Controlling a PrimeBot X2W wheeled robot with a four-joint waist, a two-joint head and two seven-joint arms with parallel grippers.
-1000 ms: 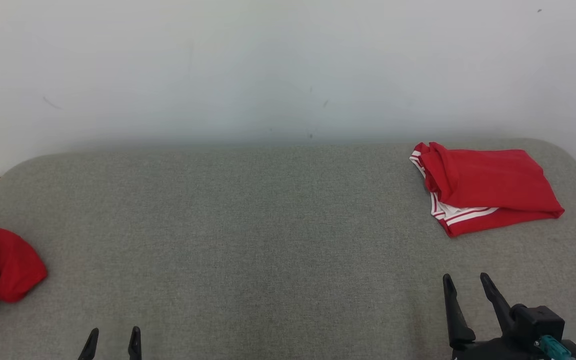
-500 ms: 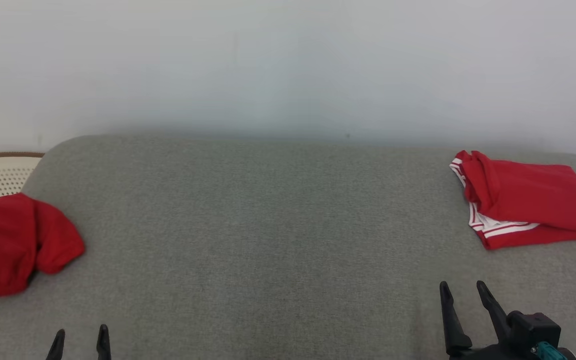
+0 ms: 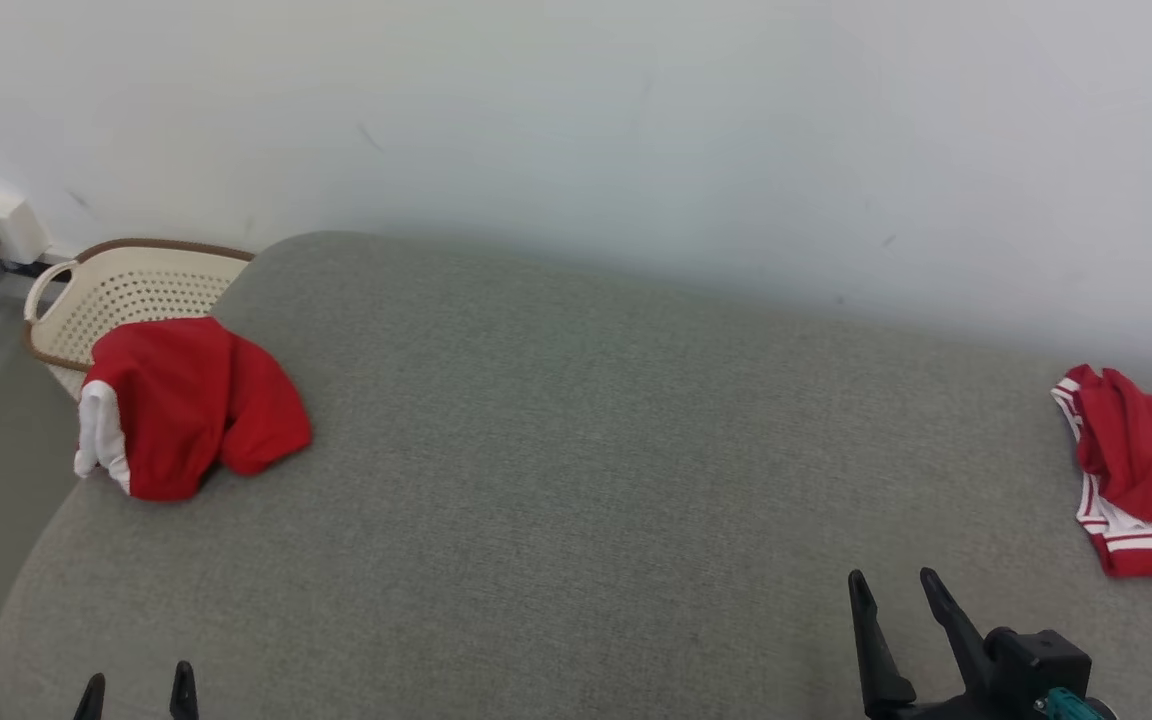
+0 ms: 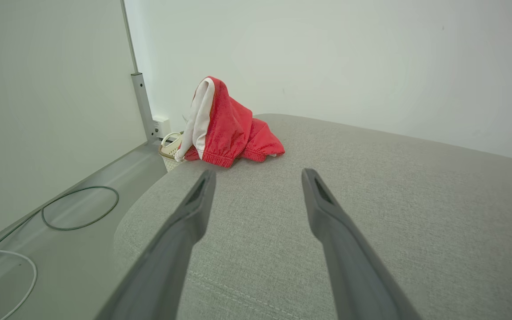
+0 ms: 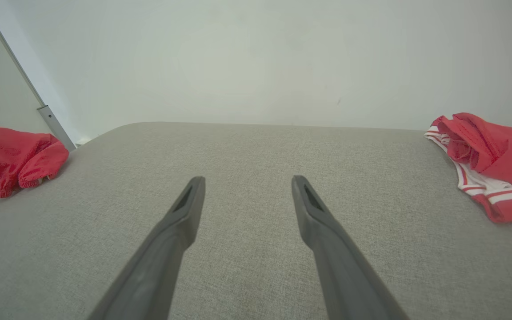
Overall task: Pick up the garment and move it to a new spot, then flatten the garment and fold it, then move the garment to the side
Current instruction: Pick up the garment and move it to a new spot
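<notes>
Loose garment (image 3: 186, 405) L on cushion (image 3: 576, 450), basket (image 3: 126, 290) behind it — folded garment (image 3: 1151, 470) far R.

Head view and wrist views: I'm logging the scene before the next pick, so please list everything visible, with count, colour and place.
Crumpled garment: one, red with a white panel, heaped at the surface's left edge.
Folded garment: one, red with white stripes, at the surface's right end.
Padded surface: one, grey fabric, spanning the head view.
Basket: one, cream with a brown rim, behind the crumpled garment, off the surface's far left corner.
Wall: one, white, behind the surface.
Cable: one dark loop, on the grey floor left of the surface.
Left hand: one, dark fingers, open and empty, lower left.
Right hand: one, dark fingers, open and empty, lower right.
</notes>
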